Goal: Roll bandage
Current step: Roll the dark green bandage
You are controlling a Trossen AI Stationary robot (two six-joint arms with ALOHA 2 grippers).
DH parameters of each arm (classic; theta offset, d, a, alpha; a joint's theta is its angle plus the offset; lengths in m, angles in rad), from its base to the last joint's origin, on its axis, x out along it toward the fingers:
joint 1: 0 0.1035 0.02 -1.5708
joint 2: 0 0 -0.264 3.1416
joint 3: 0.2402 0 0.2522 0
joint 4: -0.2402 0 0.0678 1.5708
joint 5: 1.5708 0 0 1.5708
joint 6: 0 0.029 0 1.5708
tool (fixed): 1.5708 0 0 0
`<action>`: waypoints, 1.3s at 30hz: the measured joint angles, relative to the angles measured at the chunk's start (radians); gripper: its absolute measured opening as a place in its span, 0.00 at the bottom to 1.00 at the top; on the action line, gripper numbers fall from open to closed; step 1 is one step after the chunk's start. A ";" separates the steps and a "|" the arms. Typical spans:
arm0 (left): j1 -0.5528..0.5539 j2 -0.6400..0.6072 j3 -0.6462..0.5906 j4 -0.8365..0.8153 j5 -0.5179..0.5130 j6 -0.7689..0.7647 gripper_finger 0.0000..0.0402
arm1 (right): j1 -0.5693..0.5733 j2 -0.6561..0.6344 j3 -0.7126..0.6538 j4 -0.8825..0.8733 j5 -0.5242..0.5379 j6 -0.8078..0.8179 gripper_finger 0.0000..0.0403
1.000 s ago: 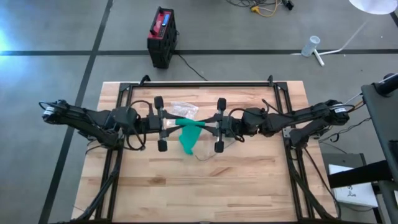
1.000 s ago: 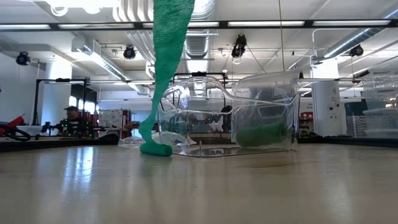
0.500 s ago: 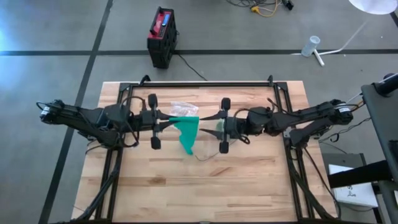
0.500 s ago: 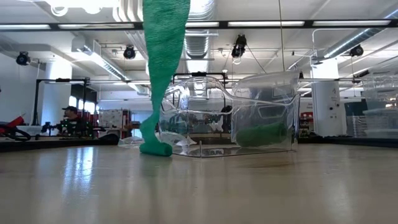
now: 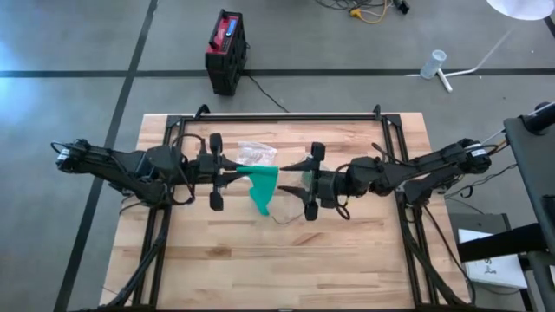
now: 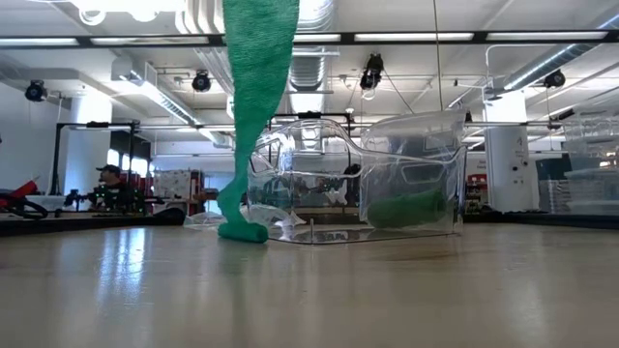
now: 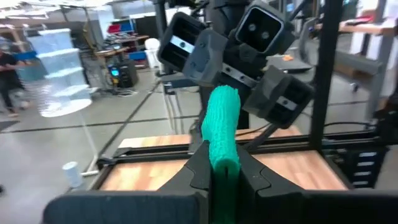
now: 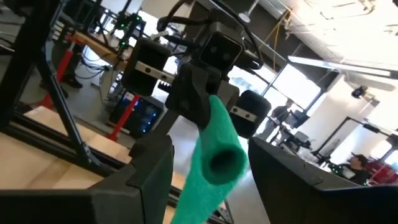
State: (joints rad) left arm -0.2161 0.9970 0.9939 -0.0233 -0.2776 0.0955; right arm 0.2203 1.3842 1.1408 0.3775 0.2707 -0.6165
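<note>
Mid-roll, above the table's middle, the left gripper point(image 5: 232, 168) pinches the green bandage point(image 5: 262, 184) tight, its loose tail trailing to the table point(image 5: 347, 251), while the right gripper point(image 5: 299, 179) stands open around the rolled end, needing a fresh grip next.

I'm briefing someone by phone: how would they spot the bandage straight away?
Start at the wooden table and look to its middle, between the two dark arms. The green bandage hangs there from the left claw, its lower end on the tabletop. It is the only green thing hanging; the wrapper beside it is clear plastic.
</note>
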 joint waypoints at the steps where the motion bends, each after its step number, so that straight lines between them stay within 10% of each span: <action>1: 0.000 0.000 0.000 0.001 0.007 -0.011 0.04 | 0.000 0.000 0.000 0.002 -0.005 -0.003 0.50; 18: 0.009 0.074 0.000 -0.011 0.008 -0.424 0.03 | 0.002 0.058 0.000 -0.023 0.005 -0.261 0.50; 39: 0.010 0.075 0.000 -0.036 0.052 -0.500 0.05 | 0.002 0.120 0.000 0.058 0.070 -0.490 0.49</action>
State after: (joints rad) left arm -0.2058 1.0720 0.9939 -0.0597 -0.2260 -0.4046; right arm 0.2222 1.5045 1.1408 0.4359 0.3402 -1.1067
